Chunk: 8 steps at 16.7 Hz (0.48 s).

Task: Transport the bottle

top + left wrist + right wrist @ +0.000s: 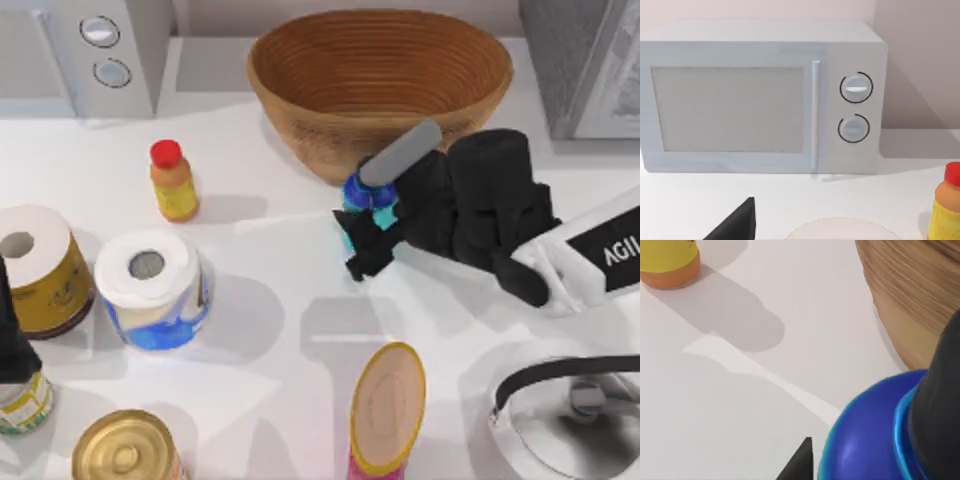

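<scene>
Cyan-blue and capped in black, the bottle (367, 200) stands on the white table (280, 340) just in front of the woven wooden bowl (380, 80), near the bowl's front wall. The right tool (368, 235) is at the bottle, its black fingers (370, 262) set on either side of the blue body and clenched on it; the bottle's dark cap slants toward the bowl. In the right wrist view the bottle's blue shoulder (865, 440) is very close, with the bowl's ribbed side (910, 295) just behind it.

Left of the bowl stands a yellow-orange bottle with a red cap (172, 180), well apart from the blue one. Farther from the bowl on that side sit two paper rolls, one in a blue wrapper (153, 290) and one in a yellow wrapper (38, 270).

The left arm is parked at the table's left edge, well away from the bowl; its wrist view faces the microwave (760, 95), and whether the left tool (737, 225) is released or clenched cannot be told.
</scene>
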Each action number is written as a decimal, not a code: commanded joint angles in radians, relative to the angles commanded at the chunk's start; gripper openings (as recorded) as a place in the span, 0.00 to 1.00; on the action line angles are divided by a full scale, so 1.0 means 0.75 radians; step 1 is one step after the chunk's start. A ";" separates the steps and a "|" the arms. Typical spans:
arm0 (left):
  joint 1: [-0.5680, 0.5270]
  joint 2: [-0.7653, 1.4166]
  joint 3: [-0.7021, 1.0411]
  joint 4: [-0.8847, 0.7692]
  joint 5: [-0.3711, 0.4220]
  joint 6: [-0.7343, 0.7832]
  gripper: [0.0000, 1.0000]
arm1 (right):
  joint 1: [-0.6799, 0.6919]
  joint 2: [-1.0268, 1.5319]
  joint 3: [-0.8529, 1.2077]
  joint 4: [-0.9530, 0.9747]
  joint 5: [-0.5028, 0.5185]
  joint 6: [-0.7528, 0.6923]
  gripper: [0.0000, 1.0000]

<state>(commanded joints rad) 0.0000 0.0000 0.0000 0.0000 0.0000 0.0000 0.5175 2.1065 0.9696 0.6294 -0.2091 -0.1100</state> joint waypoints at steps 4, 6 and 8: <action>0.000 0.000 0.000 0.000 0.000 0.000 1.00 | 0.000 0.000 0.000 0.000 0.000 0.000 0.17; 0.000 0.000 0.000 0.000 0.000 0.000 1.00 | 0.000 0.000 0.000 0.000 0.000 0.000 0.02; 0.000 0.000 0.000 0.000 0.000 0.000 1.00 | 0.000 0.000 0.000 0.000 0.000 0.000 0.00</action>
<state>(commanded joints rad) 0.0000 0.0000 0.0000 0.0000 0.0000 0.0000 0.5175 2.1065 0.9696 0.6294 -0.2091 -0.1100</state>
